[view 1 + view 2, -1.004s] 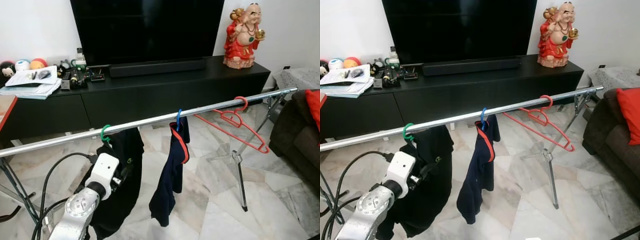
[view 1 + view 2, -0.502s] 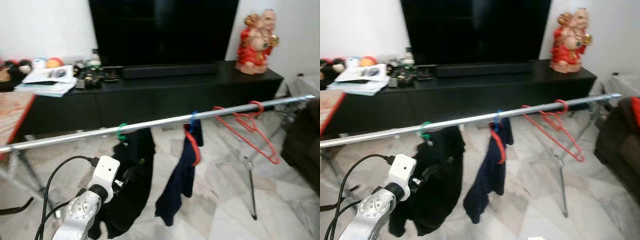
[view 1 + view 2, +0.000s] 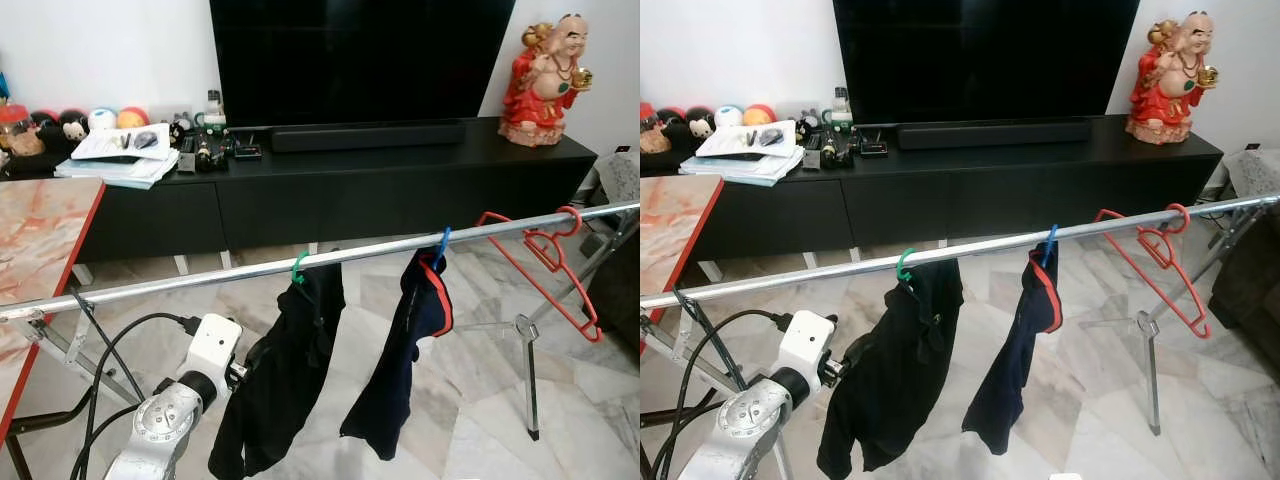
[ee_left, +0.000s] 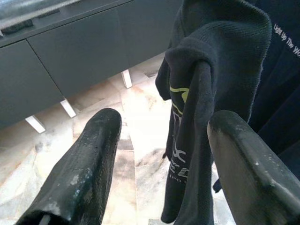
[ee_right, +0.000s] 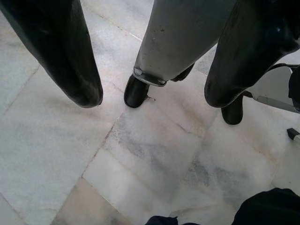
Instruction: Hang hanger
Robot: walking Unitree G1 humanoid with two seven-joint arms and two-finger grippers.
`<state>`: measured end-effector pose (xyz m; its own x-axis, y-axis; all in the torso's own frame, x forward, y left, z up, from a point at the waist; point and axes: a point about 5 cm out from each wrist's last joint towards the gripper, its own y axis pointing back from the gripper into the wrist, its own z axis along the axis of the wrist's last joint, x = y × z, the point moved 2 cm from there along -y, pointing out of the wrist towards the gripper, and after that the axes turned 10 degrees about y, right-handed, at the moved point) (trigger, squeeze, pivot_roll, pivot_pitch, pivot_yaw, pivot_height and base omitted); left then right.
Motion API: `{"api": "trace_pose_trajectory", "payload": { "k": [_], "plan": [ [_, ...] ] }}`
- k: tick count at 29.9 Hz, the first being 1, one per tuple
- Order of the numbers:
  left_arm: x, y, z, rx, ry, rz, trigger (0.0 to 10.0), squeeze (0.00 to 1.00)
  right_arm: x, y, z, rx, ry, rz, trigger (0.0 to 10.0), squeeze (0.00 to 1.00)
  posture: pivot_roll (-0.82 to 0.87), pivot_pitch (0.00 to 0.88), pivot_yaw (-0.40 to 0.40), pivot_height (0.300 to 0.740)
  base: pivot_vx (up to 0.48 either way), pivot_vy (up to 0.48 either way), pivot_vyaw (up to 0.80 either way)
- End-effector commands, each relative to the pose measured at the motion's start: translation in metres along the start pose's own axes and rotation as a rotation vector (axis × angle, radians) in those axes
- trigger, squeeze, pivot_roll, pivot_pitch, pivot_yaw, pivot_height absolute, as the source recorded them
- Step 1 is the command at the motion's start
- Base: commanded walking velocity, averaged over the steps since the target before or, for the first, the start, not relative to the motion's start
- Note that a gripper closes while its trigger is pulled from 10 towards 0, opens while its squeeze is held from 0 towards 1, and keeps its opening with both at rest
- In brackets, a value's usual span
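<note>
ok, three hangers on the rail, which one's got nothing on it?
The red hanger, at the robot's right end of the rail. The green-hooked hanger carries a black garment and the blue-hooked hanger a navy one.

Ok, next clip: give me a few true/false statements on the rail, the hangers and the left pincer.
1. Three hangers hang on the rail. True: the green hanger, the blue hanger and the red hanger.
2. The red hanger carries a shirt. False: it is bare.
3. The left pincer is shut on the black garment. False: its fingers stand apart, holding nothing.
4. The dark blue garment hangs from the blue hanger. True.
5. The television is lying on the floor. False: it stands on the black cabinet.
</note>
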<state>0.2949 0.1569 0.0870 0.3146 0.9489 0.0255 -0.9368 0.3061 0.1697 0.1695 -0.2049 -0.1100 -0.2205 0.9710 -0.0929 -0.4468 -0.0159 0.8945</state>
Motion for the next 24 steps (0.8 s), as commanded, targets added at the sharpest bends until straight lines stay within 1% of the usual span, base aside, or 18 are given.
{"api": "trace_pose_trajectory", "payload": {
  "k": [1, 6, 24],
  "plan": [
    [-0.0044, 0.0001, 0.004, -0.016, -0.003, -0.018, 10.0, 0.0, -0.0036, 0.0008, -0.0024, 0.005, -0.002, -0.011, 10.0, 0.0, 0.2, 0.0, -0.011, 0.74, 0.0, 0.0, 0.0],
    [-0.0045, -0.0005, 0.0038, -0.017, 0.006, -0.015, 10.0, 0.0, -0.0036, 0.0008, -0.0024, 0.004, -0.001, -0.01, 10.0, 0.0, 0.2, 0.0, -0.012, 0.74, 0.0, 0.0, 0.0],
    [-0.0043, -0.0014, 0.0039, -0.013, -0.009, -0.02, 10.0, 0.0, -0.0027, 0.0006, -0.0016, 0.001, -0.002, -0.006, 10.0, 0.0, 0.2, 0.0, -0.011, 0.74, 0.0, 0.0, 0.0]
  ]
}}
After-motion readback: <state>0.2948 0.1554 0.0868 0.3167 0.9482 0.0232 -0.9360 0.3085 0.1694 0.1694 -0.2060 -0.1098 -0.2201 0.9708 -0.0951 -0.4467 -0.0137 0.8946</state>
